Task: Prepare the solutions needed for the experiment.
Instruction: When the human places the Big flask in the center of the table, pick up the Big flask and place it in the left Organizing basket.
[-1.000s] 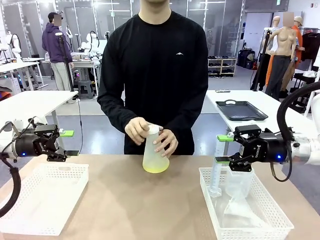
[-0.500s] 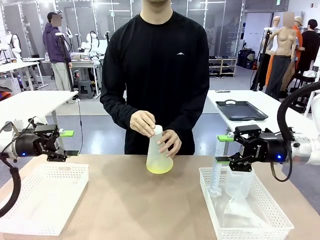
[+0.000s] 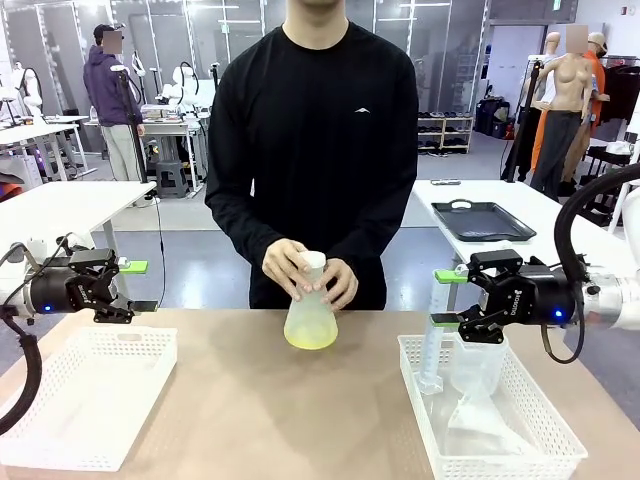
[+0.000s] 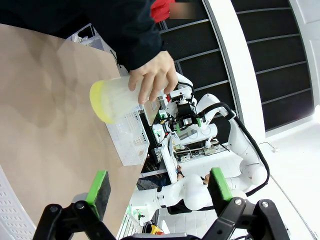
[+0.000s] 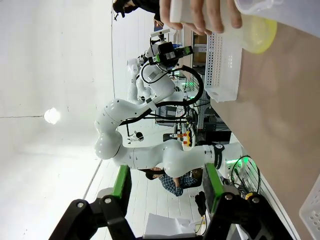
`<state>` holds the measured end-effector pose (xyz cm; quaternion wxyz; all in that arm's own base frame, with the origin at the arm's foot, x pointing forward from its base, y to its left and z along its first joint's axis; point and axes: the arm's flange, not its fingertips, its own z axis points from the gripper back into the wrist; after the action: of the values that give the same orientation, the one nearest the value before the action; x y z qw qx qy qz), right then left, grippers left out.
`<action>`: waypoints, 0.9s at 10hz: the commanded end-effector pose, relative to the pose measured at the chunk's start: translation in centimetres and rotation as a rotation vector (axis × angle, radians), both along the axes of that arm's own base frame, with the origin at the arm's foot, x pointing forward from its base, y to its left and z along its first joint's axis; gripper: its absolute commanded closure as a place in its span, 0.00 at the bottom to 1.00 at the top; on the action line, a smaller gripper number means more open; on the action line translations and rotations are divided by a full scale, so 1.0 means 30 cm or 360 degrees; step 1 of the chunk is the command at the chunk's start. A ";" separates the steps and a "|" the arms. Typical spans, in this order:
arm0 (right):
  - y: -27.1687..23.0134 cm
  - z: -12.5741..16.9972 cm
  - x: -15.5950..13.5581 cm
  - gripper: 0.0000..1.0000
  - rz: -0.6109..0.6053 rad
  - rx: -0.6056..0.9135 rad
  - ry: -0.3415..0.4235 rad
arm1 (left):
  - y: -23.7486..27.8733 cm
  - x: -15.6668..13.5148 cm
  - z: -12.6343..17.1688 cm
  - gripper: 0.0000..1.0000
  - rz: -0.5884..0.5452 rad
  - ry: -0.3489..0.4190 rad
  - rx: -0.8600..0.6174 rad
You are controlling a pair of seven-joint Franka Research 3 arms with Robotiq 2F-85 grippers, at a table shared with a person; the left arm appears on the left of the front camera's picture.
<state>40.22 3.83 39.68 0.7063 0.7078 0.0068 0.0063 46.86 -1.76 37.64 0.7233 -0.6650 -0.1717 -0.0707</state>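
Solutions (image 3: 311, 341): shallow yellow-green layer in the bottom of a frosted conical flask (image 3: 310, 312), at the middle of the table's (image 3: 250, 420) far edge.
Hold: one of the person's hands (image 3: 285, 266) wraps the neck under the white cap (image 3: 313, 259), the other hand (image 3: 339, 283) steadies the shoulder. I cannot tell whether the base rests on the table.
Handling: looks light, mostly empty plastic, fairly stiff. The smooth sloping wall would likely slip under pads, and the liquid would slosh if it tipped.
Where to grip: the narrow neck below the cap seems best, with the flask kept upright.
Left gripper (image 3: 140, 286): fingers spread wide and empty, over the far edge of the left basket (image 3: 60, 455).
Right gripper (image 3: 443, 298): fingers apart with nothing between them, over the far left corner of the right basket (image 3: 560, 440), which holds clear labware.
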 end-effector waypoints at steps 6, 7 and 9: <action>0.000 -0.003 -0.003 0.27 0.0003 0.0002 -0.0015 | 0.002 -0.006 0.007 0.00 -0.0011 -0.0008 0.0008; 0.000 -0.003 -0.003 0.27 0.0003 0.0002 -0.0015 | 0.002 -0.006 0.007 0.00 -0.0011 -0.0008 0.0008; 0.000 -0.003 -0.003 0.27 0.0003 0.0002 -0.0015 | 0.002 -0.006 0.007 0.00 -0.0011 -0.0008 0.0008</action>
<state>40.22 3.83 39.68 0.7064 0.7078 0.0068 0.0063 46.86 -1.76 37.64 0.7233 -0.6650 -0.1718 -0.0707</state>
